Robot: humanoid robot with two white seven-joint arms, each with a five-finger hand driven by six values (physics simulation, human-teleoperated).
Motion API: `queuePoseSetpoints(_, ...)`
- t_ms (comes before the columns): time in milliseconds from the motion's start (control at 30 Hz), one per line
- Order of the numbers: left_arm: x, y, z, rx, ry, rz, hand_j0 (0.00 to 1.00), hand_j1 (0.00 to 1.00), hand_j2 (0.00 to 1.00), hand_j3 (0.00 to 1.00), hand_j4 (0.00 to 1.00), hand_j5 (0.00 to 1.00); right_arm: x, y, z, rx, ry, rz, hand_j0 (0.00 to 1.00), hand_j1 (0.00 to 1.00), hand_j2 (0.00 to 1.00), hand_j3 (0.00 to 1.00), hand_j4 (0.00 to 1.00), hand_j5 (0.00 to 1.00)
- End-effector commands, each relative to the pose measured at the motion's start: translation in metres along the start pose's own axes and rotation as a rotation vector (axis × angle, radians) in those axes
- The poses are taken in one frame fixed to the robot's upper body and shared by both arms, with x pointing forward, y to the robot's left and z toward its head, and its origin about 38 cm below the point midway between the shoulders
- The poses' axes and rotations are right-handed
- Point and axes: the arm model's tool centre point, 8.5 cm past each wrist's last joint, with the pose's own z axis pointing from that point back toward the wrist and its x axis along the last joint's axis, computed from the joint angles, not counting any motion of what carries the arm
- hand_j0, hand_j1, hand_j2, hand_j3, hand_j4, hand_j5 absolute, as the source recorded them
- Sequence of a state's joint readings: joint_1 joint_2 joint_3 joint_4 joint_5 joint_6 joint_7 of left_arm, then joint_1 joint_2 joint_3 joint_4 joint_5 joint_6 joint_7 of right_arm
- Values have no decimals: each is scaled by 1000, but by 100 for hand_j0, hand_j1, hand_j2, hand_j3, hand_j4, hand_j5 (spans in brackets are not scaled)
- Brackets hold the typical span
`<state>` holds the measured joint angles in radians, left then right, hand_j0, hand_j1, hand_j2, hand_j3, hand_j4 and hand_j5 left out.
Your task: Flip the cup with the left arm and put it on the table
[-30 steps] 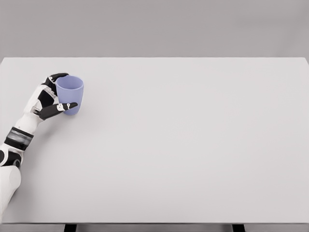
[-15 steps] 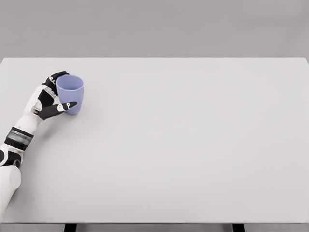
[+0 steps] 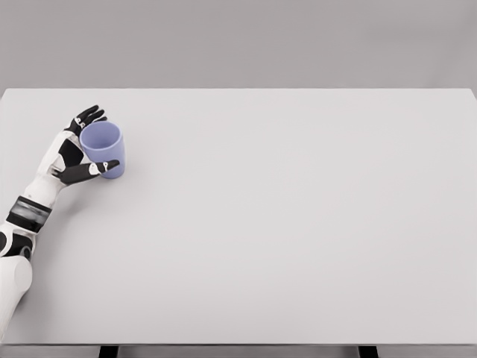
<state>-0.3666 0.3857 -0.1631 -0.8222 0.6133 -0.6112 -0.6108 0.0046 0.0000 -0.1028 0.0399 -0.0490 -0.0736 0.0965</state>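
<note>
A wide, pale grey tabletop [image 3: 298, 224] fills the view from the robot's head. At the far left, a white arm with black joints reaches in from the lower left corner. Its left hand [image 3: 73, 153] is open around a small lavender cup [image 3: 103, 148], the thumb crossing the cup's front near the base and the fingers [image 3: 88, 115] showing behind the rim. The cup's open mouth faces up and tips slightly toward the hand. Its base sits at the tabletop near the left edge.
</note>
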Motion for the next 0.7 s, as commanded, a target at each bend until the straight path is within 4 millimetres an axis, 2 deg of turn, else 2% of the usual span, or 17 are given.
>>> queuePoseSetpoints(0, 1, 1, 0, 3, -4, 3, 99, 99, 99, 99, 99, 99, 0, 0, 0, 0, 0, 0, 100, 100, 100, 100, 100, 100)
queuePoseSetpoints(667, 1, 1, 3, 1, -2, -1, 100, 100, 100, 100, 100, 100, 0, 0, 0, 0, 0, 0, 100, 100, 100, 100, 100, 100)
